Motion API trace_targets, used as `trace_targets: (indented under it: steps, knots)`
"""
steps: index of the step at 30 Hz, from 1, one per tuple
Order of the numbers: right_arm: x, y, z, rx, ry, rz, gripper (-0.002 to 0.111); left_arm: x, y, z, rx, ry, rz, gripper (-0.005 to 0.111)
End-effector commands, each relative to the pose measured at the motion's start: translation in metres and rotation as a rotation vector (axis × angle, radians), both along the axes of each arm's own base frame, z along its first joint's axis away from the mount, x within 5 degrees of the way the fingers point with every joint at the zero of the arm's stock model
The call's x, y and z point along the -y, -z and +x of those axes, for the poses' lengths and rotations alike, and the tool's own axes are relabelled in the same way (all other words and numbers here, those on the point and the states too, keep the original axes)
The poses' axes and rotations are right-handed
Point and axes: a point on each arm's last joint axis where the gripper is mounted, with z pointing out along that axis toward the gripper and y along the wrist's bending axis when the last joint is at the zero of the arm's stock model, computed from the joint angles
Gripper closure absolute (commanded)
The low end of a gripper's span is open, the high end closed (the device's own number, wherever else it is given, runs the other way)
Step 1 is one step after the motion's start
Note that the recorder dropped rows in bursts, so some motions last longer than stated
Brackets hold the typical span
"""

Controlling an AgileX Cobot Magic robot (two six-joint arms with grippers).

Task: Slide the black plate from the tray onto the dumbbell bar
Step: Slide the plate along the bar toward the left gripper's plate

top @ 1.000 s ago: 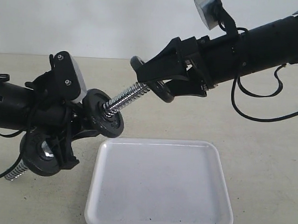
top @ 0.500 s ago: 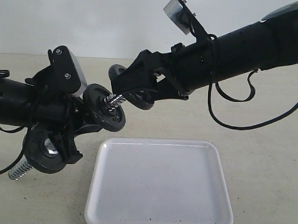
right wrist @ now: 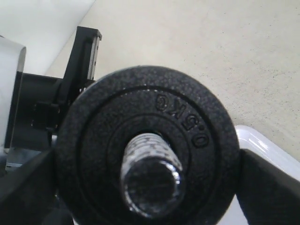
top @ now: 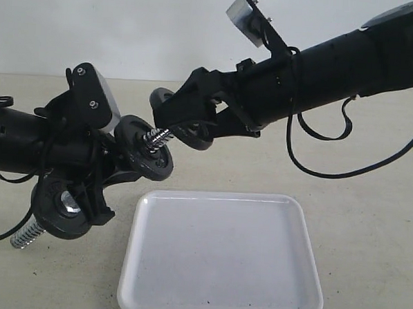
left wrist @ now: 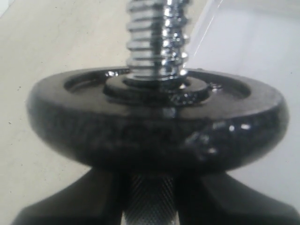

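2 black arms [top: 350, 62], black cables [top: 328, 173], grey wrist cameras [top: 243, 19].

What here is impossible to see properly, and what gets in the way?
Exterior view: the right arm's jaws cover most of the flat round black iron plate.
Left wrist view: the bottom edge cuts off the left jaws' hold on the chrome threaded dumbbell bar; the shallow white rectangular tray is blurred.
Right wrist view: that plate hides the bar's other black disc.

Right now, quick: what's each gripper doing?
Left gripper: closed on the dumbbell bar.
Right gripper: closed on the black plate, threaded on the bar.
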Motion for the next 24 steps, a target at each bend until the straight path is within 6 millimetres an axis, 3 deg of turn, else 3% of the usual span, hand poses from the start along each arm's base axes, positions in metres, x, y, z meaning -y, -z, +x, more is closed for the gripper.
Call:
trace_targets:
  steps: [1,7,17,24]
  knots:
    - [-0.005,-0.010,-0.002,0.031,0.008,0.018,0.107,0.006,-0.027,0.003,0.052,-0.004,-0.101,0.102]
    - [-0.022,-0.006,-0.011,0.085,-0.013,-0.044,0.107,0.007,-0.027,0.001,0.046,0.011,-0.112,0.102]
    - [-0.022,0.001,-0.012,0.023,-0.005,-0.083,0.107,0.007,-0.027,0.001,0.046,0.013,-0.114,0.102]
    - [-0.026,0.019,-0.009,-0.017,-0.032,-0.113,0.107,0.007,-0.027,0.002,0.047,0.010,-0.111,0.102]
